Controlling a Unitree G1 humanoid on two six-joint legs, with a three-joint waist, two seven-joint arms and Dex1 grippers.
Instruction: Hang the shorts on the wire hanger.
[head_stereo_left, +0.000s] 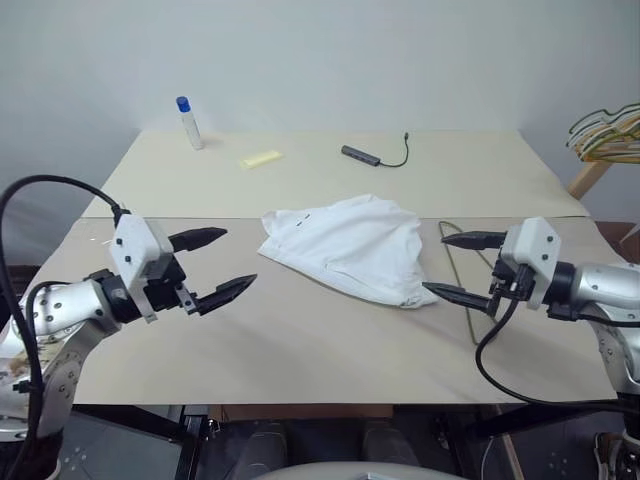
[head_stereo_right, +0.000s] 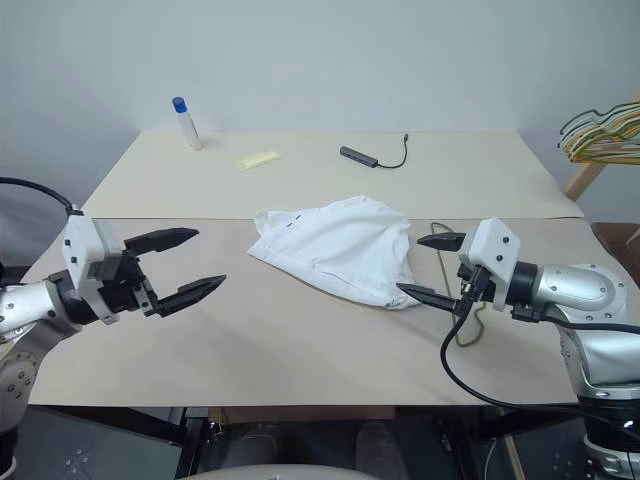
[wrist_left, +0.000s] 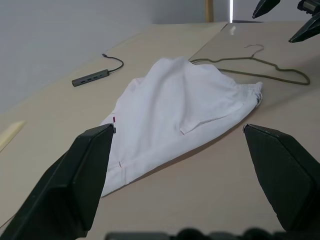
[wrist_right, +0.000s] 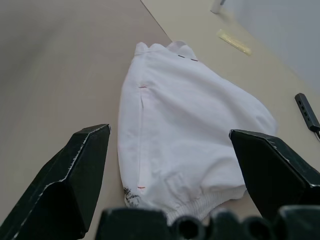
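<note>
A beige table is lying in front of the robot, with white shorts bunched loosely on it between the two grippers. The left gripper is hovering to one side of the shorts, its two black jaws spread wide and grasping nothing. The right gripper is hovering on the opposite side, jaws likewise released and empty, with the gathered waistband end of the shorts lying just ahead of them. The olive-grey wire hanger is lying flat on the table just beside that waistband, partly under the right gripper's jaws; the shorts' edge is lying a little clear of the wire. Well beyond both sets of jaws, a blue-capped white bottle, a pale yellow strip and a grey adapter with a black cable are resting at the far side.

Likely risks from here: the thin fabric is bunching loosely, so a pinch could catch only one layer and let the shorts slide away. The thin wire is lying flush on the surface, so closing jaws could skid over it or push it aside. Lifting the shorts could also drag the hanger along.
</note>
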